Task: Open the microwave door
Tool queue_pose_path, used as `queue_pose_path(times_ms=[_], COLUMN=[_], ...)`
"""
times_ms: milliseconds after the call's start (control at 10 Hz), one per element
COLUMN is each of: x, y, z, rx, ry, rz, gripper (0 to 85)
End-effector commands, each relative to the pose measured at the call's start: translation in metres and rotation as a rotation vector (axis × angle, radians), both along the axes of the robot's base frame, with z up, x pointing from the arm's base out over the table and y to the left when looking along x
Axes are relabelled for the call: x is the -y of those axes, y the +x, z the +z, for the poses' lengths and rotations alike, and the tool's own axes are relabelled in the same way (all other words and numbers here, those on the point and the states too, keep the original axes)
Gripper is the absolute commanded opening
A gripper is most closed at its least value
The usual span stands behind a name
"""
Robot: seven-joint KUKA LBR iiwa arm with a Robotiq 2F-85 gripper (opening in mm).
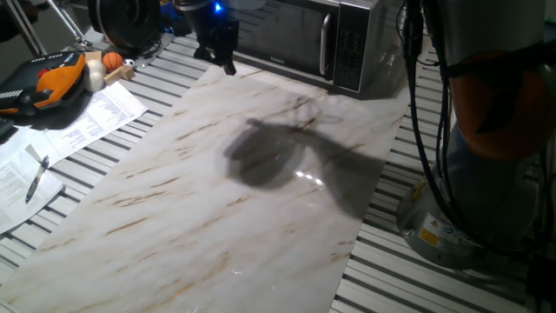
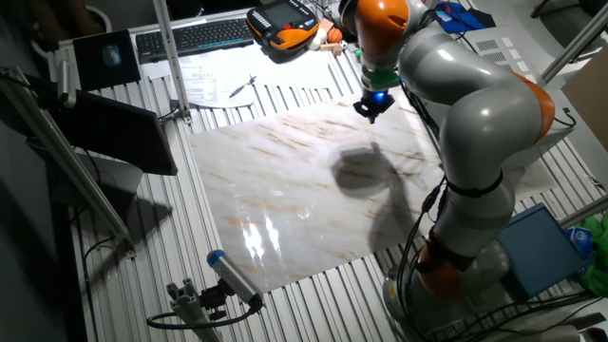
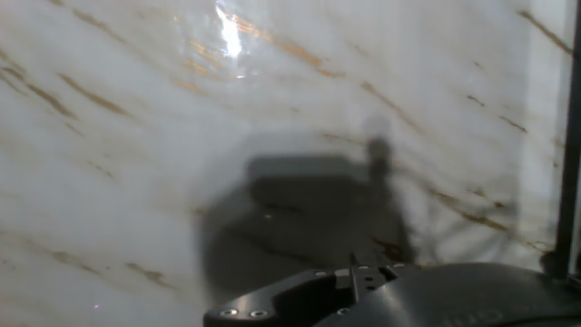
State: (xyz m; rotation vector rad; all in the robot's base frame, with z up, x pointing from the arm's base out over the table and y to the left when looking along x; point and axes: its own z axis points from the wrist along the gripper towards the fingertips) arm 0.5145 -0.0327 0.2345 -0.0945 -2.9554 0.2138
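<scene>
1. The microwave door [image 1: 282,39] was shut, flush with the front of the microwave [image 1: 347,43]. The unit stood at the far edge of the marble slab [image 1: 217,191], with its dark window facing the slab.
2. The vertical silver handle [image 1: 326,45] ran along the door edge next to the keypad strip [image 1: 349,50]. From that placement, the hinge was judged to be on the opposite side, so a pull at the handle would swing the panel outward.
3. The pincer [image 1: 228,63] hung above the slab, just in front of the door's window side and well apart from the handle. It had hold of nothing. Its fingers were shut.
4. The hand view pointed down at the slab, so the fingers were aimed at the desk [image 1: 417,278], not at the door. Reorientation toward the handle was judged necessary before any grasp.
5. Loose papers [image 1: 87,122], a pen [image 1: 36,178] and an orange pendant [image 1: 52,78] lay on the desk beside the slab, clear of the door's likely swing.
</scene>
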Motion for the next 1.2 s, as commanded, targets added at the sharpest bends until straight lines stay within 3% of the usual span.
queue_pose_path(times_ms=[0, 100, 200, 400, 600, 700, 900, 1100], x=[0.031, 0.050, 0.074, 0.107, 0.130, 0.139, 0.149, 0.150], y=[-0.0003, 0.0012, 0.0026, -0.0018, -0.0184, -0.0280, -0.0428, -0.0430], z=[-0.003, -0.005, -0.004, -0.003, -0.011, -0.016, -0.021, -0.015], rx=[-0.015, -0.026, -0.030, -0.053, -0.074, -0.068, -0.055, -0.064], ry=[-0.032, -0.015, 0.037, 0.021, -0.014, -0.011, -0.005, -0.001], rz=[0.032, 0.056, 0.071, 0.115, 0.108, 0.113, 0.120, 0.108], gripper=[0.0, 0.0, 0.0, 0.0, 0.0, 0.0, 0.0, 0.0])
